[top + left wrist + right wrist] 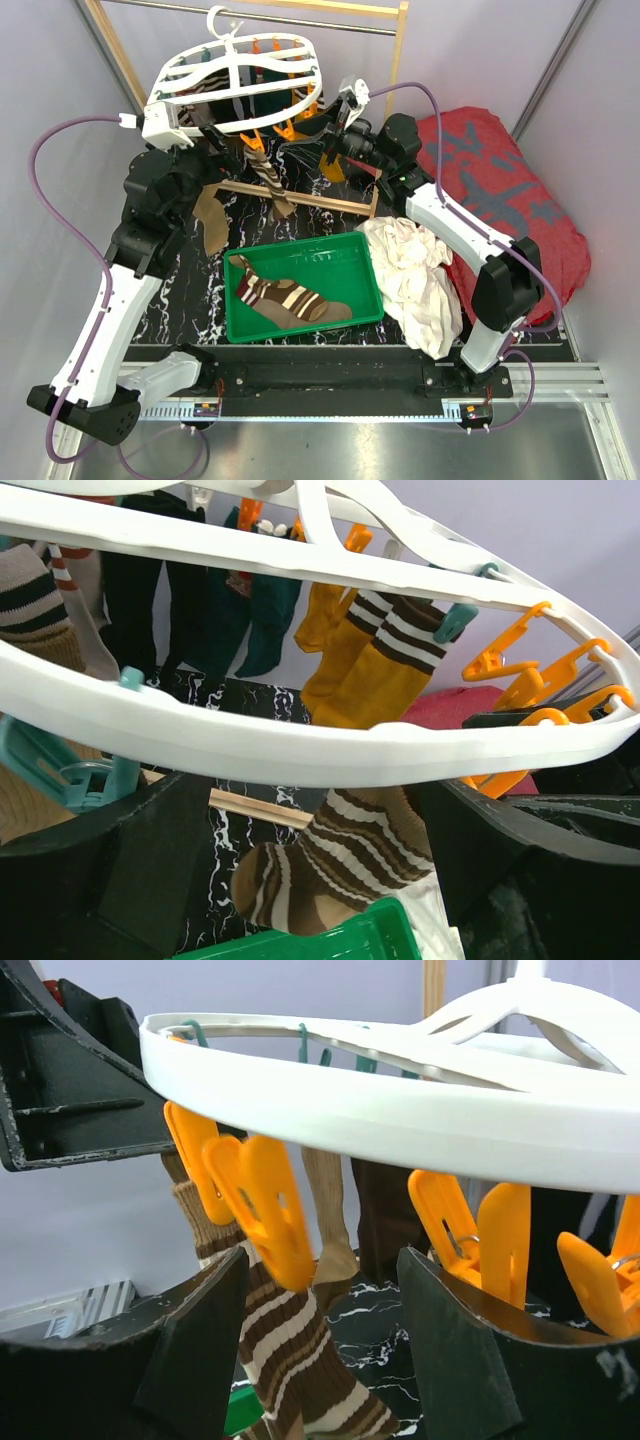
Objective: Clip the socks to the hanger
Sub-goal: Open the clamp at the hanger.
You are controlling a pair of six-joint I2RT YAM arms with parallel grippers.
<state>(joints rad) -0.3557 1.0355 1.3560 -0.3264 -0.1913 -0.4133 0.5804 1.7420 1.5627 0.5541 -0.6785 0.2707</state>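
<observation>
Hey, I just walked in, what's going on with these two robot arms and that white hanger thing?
Two arms are working at the white plastic oval drying hanger, which hangs from a metal rod. Several socks hang from it, including a brown-and-cream striped sock beside an orange plastic clip. The left gripper and the right gripper both sit open under the hanger's rim, holding nothing. Another brown striped sock lies in the green plastic tray.

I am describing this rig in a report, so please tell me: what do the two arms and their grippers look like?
Both the left arm and the right arm have white link shells with bulky black joints. A purple cable loops along each. The left gripper and the right gripper have broad, curved black fingers.
</observation>
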